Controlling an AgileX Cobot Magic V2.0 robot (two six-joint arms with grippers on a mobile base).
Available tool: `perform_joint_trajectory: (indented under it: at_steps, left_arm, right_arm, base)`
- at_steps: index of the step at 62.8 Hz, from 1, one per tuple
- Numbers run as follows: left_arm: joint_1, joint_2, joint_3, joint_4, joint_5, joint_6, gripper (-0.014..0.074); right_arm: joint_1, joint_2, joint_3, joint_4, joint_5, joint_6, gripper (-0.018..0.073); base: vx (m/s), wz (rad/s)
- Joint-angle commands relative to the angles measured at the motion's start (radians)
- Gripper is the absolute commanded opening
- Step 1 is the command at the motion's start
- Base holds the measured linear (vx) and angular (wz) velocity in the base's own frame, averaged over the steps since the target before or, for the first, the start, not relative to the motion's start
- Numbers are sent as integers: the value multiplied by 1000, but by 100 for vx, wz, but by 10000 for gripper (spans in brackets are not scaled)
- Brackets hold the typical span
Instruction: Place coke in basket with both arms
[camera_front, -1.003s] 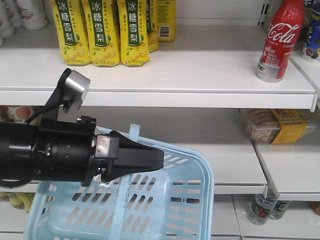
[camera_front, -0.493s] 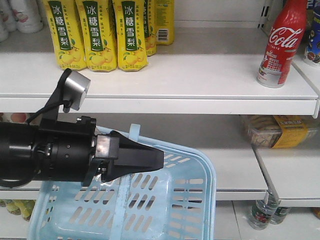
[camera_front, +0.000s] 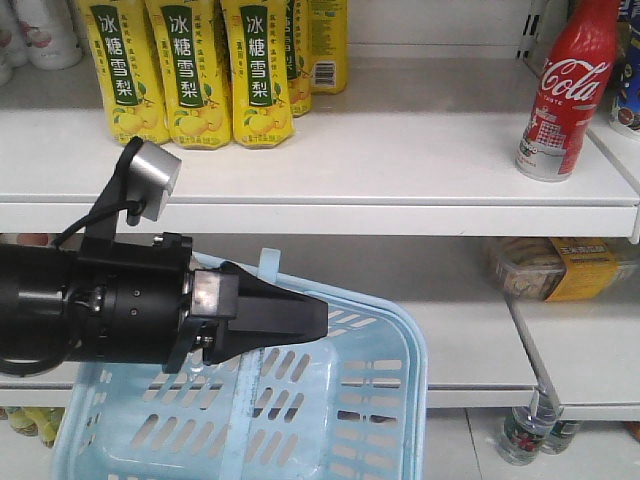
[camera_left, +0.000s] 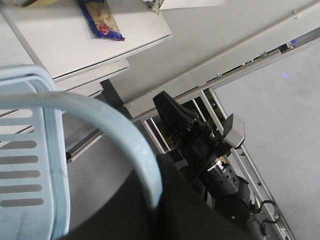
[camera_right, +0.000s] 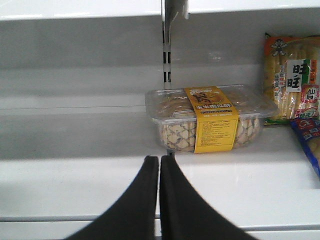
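**Front view.** The coke (camera_front: 560, 95) stands upright on the top shelf (camera_front: 400, 150) at 2 o'clock, close beside a blue can. Yellow bottles (camera_front: 185, 70) stand on the same shelf at 11 o'clock. A black arm (camera_front: 90, 310) enters from 9 o'clock and points toward 3 o'clock. This view does not show which arm it is. Its gripper (camera_front: 322, 318) has the fingers together and holds the basket by its handle. The basket (camera_front: 390, 308) hangs at 6 o'clock, partly behind the arm and lower than the coke. A cookie box (camera_front: 550, 268) lies on the second shelf at 3 o'clock.

**Left wrist view.** The slotted basket wall (camera_left: 30, 165) fills 9 o'clock. The handle (camera_left: 100, 110) arcs from 9 o'clock down to 6 o'clock. There it ends inside the dark, blurred left gripper (camera_left: 165, 200), which is clamped on the basket by the handle. The right gripper (camera_left: 162, 100) sits at centre with fingers together, empty and apart from the basket.

**Right wrist view.** The right gripper (camera_right: 159, 160) rises from 6 o'clock with fingers pressed together and nothing between them. The cookie box (camera_right: 210, 117) lies on the shelf just beyond the fingertips, toward 1 o'clock. Snack packs (camera_right: 292, 75) lie at 3 o'clock.
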Motion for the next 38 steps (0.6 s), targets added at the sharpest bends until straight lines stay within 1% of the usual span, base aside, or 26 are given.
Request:
perform_joint_trajectory:
  at_steps: [1, 38]
  left_arm:
    - [-7, -29, -28, -78, 10, 5, -6]
    - [-7, -29, -28, -78, 10, 5, -6]
  right_arm:
    - [-5, -13, 8, -7, -72, -10, -6]
    - [-5, -13, 8, -7, -72, -10, -6]
  base:
    - [2, -1]
    - [2, 0]
